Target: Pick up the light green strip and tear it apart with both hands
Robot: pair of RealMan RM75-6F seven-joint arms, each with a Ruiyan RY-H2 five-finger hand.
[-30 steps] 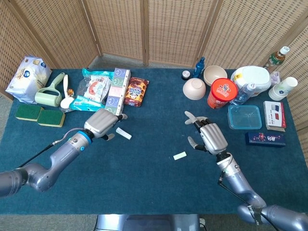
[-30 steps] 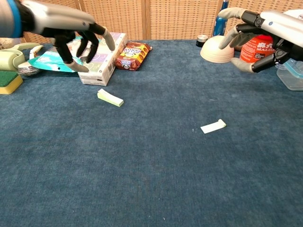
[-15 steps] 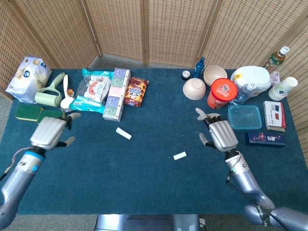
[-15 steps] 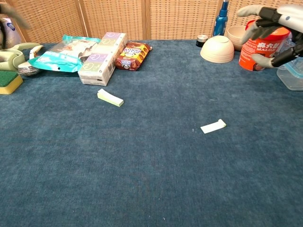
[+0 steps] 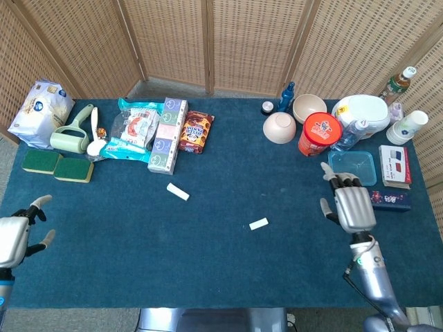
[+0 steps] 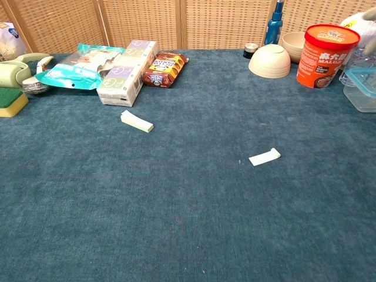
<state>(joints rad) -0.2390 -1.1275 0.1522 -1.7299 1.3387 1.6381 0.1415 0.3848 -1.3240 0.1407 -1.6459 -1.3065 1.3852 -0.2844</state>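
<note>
Two light green strip pieces lie apart on the blue table: one (image 5: 178, 191) (image 6: 137, 121) left of centre near the boxes, the other (image 5: 259, 224) (image 6: 264, 157) right of centre. My left hand (image 5: 12, 235) is at the table's far left front edge, fingers spread, holding nothing. My right hand (image 5: 349, 205) is at the right, fingers apart and empty, just in front of the clear plastic box (image 5: 352, 168). Both hands are far from the pieces, and only the right one's fingertips show in the chest view.
Snack packs and a long box (image 5: 167, 134) stand at the back left, with sponges (image 5: 57, 167) and a lint roller (image 5: 71, 137). Bowls (image 5: 279, 127), a red cup (image 5: 318, 133), a blue bottle and small boxes (image 5: 394, 165) crowd the back right.
Both hands have drawn back outward and toward me: the left from near the left piece to the far left edge, the right away to the right. The two pieces have not moved.
</note>
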